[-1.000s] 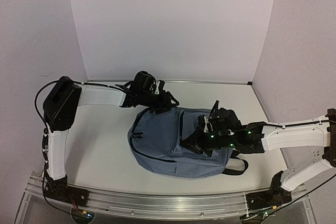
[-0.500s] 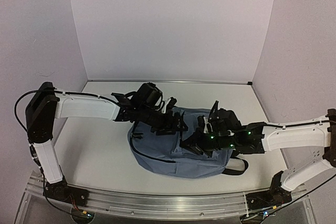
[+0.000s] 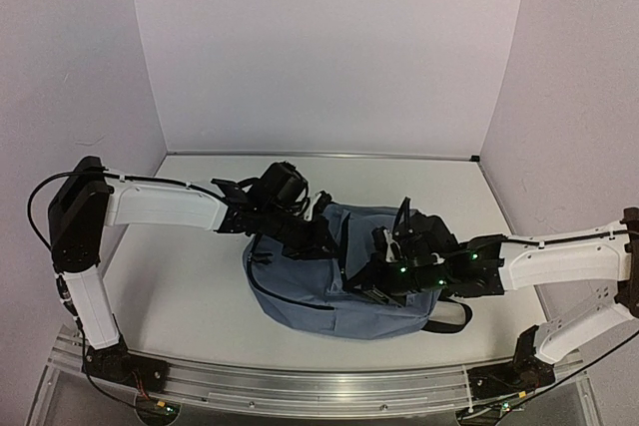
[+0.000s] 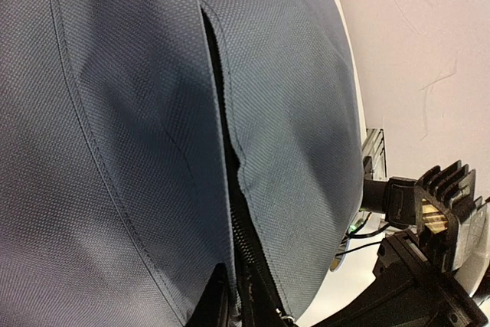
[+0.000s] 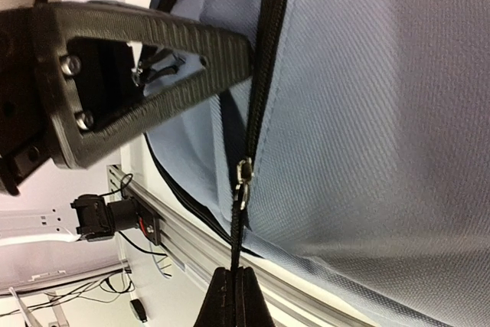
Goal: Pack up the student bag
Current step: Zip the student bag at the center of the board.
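The student bag [image 3: 300, 281], a slate-blue backpack, lies flat in the middle of the white table. My left gripper [image 3: 324, 236] reaches over its upper edge. In the left wrist view that gripper [image 4: 236, 281] is shut on the fabric flap beside the open black zipper [image 4: 222, 112]. My right gripper [image 3: 367, 281] rests over the bag's right half. In the right wrist view that gripper [image 5: 235, 272] is shut on the black pull cord hanging from the metal zipper slider [image 5: 243, 174]. What lies inside the bag is hidden.
A black strap loop [image 3: 449, 316] sticks out at the bag's lower right. The aluminium rail [image 3: 300, 386] runs along the near edge of the table. White walls close in the back and both sides. The right arm's black body [image 4: 429, 266] shows in the left wrist view.
My left arm swung from the back left onto the bag, opened wider, then closed on the fabric by the zipper. My right gripper drifted slightly toward the near edge, still holding the pull cord.
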Action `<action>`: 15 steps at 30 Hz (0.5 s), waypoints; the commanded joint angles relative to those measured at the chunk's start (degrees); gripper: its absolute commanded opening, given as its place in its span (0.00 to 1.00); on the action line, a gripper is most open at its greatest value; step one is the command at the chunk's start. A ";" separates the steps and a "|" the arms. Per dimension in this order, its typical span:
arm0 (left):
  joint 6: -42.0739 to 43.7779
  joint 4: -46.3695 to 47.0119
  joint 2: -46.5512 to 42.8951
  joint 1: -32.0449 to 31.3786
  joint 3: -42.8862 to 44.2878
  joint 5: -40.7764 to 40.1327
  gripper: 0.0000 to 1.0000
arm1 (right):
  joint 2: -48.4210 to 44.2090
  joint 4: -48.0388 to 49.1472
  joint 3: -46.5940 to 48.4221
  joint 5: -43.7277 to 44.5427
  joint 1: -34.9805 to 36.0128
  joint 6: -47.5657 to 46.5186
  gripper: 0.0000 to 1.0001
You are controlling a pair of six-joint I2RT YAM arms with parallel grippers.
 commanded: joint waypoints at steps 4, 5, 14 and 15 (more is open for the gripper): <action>2.30 -1.33 -1.69 0.23 0.36 -3.62 0.01 | -1.35 -6.08 2.87 -3.05 2.48 -3.26 0.00; 2.53 -1.68 -1.71 0.25 0.58 -3.94 0.01 | -1.22 -6.55 3.12 -3.24 2.67 -3.55 0.00; 3.67 -2.91 -2.11 0.38 1.34 -6.43 0.00 | 0.75 -9.31 3.43 -2.97 4.38 -4.24 0.00; 3.68 -2.95 -2.21 0.41 1.29 -6.61 0.00 | 0.97 -9.45 3.20 -2.79 4.49 -4.16 0.00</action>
